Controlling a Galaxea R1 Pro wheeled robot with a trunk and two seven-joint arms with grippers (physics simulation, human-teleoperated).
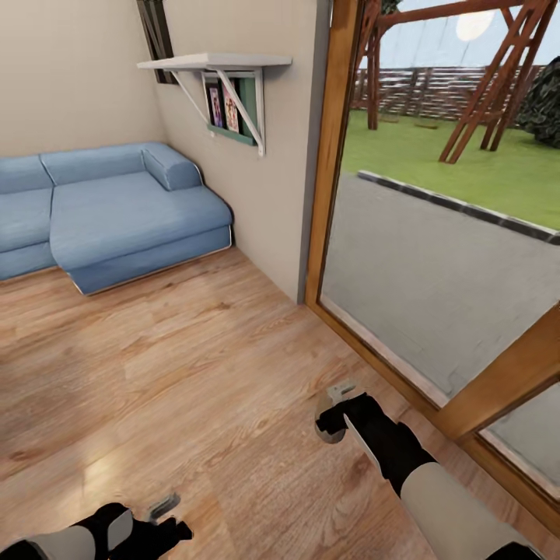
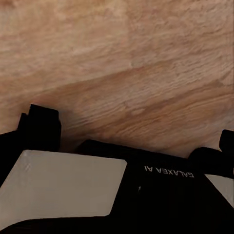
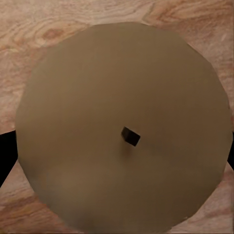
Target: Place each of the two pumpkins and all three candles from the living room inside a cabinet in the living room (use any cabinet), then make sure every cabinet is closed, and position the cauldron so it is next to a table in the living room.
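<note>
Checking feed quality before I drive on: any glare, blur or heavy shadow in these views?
Head view: sharp, evenly daylit; a pale sheen on the wood plank floor; bright hazy sky through the wood-framed glass door. Left wrist view: soft grain, the arm's dark shadow on the floor. Right wrist view: the round cream-beige candle top sits very close, slightly soft, with flat, dull shading.

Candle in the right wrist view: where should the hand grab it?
By its curved side wall, coming down over the top. The candle shows its flat round top and wick facing the camera, with floor behind it. The wick is too small to pinch, so squeezing opposite sides looks safest.
</note>
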